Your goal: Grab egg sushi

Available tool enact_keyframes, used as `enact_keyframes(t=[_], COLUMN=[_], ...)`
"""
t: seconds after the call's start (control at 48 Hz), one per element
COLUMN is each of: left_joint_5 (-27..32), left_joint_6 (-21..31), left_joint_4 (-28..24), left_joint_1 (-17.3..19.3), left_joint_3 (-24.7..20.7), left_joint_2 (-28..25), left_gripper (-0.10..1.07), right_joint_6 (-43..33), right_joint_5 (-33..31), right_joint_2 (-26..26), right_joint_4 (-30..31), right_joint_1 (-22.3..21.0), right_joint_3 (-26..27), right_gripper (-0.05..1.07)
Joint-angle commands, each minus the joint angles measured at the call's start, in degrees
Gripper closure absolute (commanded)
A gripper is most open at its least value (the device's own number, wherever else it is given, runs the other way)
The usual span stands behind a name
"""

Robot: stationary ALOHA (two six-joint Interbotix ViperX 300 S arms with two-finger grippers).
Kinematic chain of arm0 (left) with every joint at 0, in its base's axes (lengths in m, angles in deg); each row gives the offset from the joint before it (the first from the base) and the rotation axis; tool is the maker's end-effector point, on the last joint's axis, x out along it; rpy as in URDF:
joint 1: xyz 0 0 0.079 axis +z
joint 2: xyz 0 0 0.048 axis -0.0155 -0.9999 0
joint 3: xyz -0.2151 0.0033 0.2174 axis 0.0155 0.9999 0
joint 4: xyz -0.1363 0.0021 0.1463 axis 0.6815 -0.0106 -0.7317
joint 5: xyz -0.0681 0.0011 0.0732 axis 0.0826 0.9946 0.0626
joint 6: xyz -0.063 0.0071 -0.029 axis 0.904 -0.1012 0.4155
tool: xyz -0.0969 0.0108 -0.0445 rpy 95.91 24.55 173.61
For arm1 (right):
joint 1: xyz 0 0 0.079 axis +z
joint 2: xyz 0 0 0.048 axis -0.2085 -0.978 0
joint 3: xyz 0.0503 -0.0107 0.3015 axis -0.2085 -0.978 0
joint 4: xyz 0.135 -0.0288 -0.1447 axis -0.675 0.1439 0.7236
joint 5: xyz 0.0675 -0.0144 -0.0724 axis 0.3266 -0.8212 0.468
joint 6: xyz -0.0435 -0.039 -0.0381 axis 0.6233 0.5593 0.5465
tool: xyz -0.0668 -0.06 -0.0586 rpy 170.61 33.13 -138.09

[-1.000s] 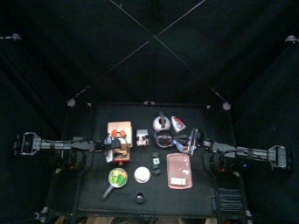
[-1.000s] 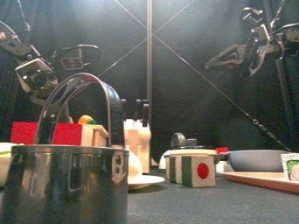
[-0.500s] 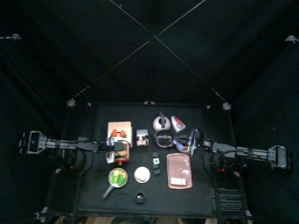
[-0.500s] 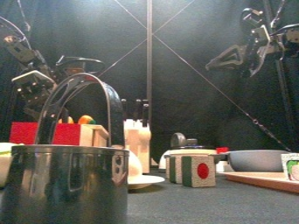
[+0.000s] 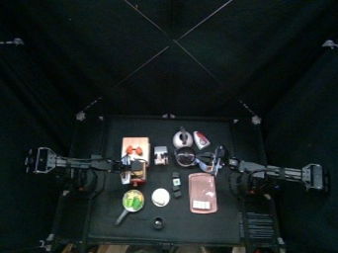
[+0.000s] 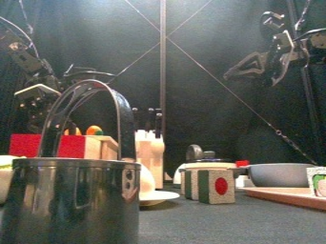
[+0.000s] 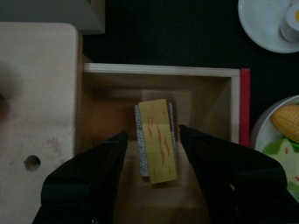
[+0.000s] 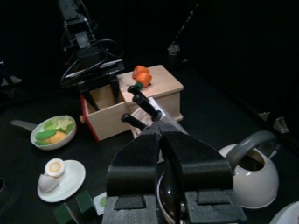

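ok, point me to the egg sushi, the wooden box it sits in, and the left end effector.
egg sushi (image 7: 156, 140), left wrist view, middle of its yellow top.
wooden box (image 7: 216, 84), left wrist view, bare inner wall.
left end effector (image 7: 152, 140), left wrist view, midway between its open fingertips.

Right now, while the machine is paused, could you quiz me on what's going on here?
1. True or false: the egg sushi lies inside the wooden box.
2. The left gripper has its jaws: A) shut on the sushi; B) open on either side of it; C) out of view.
3. Fill in: the ___ arm hangs high, away from the box.
Key: 1 true; 2 B; 3 right.
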Motion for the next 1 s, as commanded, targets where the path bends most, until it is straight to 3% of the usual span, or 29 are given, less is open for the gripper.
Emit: enact_keyframes(t=[0.0,0.521,0.812,0.979], left_joint_5=[0.0,0.09,6.86,8.0], left_joint_6=[-0.18,-0.18,-0.18,-0.26], left_joint_4=[-0.62,-3.08,-3.08,-3.08], left_joint_1=[0.44,0.53,0.18,0.26], left_joint_3=[-1.05,-2.2,-6.06,-7.47], left_joint_2=[-0.88,-4.39,-4.92,-4.92], left_gripper=[0.09,0.09,0.1,0.17], right_joint_6=[-0.09,-0.09,-0.09,-0.09], right_joint_5=[0.53,0.53,0.53,0.53], right_joint_2=[0.09,0.18,0.09,0.09], right_joint_4=[-0.09,-0.09,-0.09,-0.09], right_joint_1=[-0.18,-0.44,-0.62,-0.62], right_joint_3=[0.44,-0.09,-0.18,-0.35], right_gripper=[1.02,1.02,1.02,1.02])
